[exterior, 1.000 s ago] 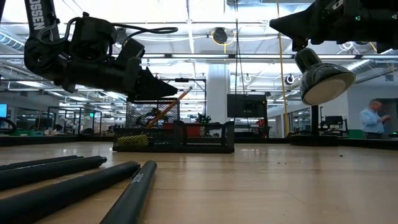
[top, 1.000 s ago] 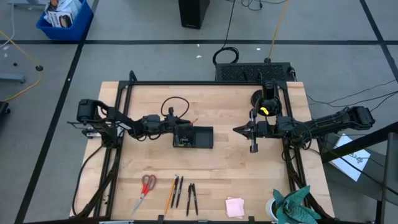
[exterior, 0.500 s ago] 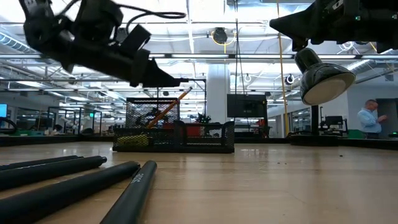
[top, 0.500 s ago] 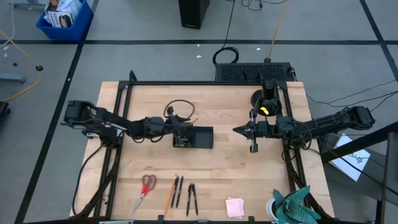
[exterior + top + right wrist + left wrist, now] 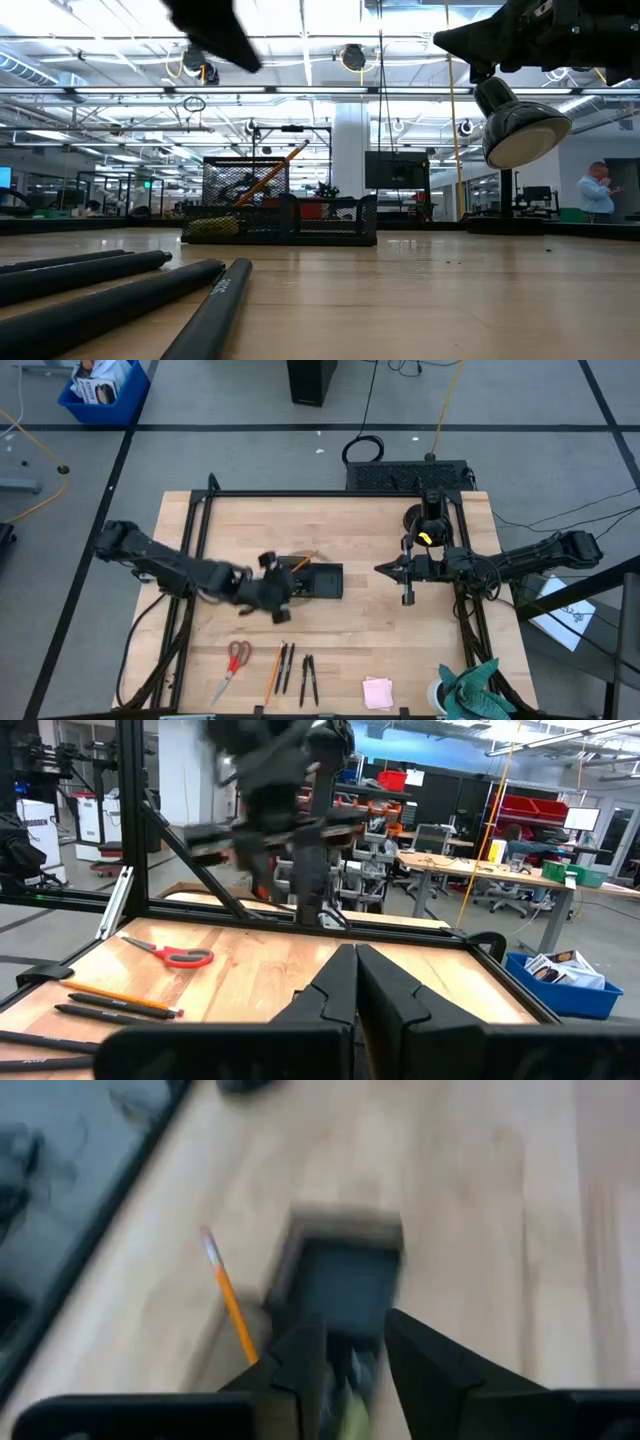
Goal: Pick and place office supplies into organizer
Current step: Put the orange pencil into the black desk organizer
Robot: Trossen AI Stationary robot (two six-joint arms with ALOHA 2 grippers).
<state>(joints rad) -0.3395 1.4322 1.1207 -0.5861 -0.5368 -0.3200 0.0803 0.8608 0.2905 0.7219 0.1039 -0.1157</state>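
The black organizer (image 5: 318,580) stands mid-table, and an orange pencil (image 5: 270,172) leans out of its left compartment. My left gripper (image 5: 284,588) hangs blurred above the organizer's near left corner, tilted down at it. Its fingers (image 5: 355,1325) are a little apart and hold nothing. My right gripper (image 5: 385,569) waits shut, right of the organizer. Red-handled scissors (image 5: 235,660), another orange pencil (image 5: 272,672), black pens (image 5: 297,672) and a pink pad (image 5: 377,692) lie along the near edge.
A teal cloth (image 5: 470,690) sits at the near right corner, and a round black stand base (image 5: 418,518) at the far right. Bare wood lies between the organizer and the row of supplies. A person (image 5: 598,190) stands in the room beyond the table.
My left gripper has risen from the organizer's left end, drawn back toward the table's near edge and tipped its fingers downward. The pencil stays leaning in the organizer.
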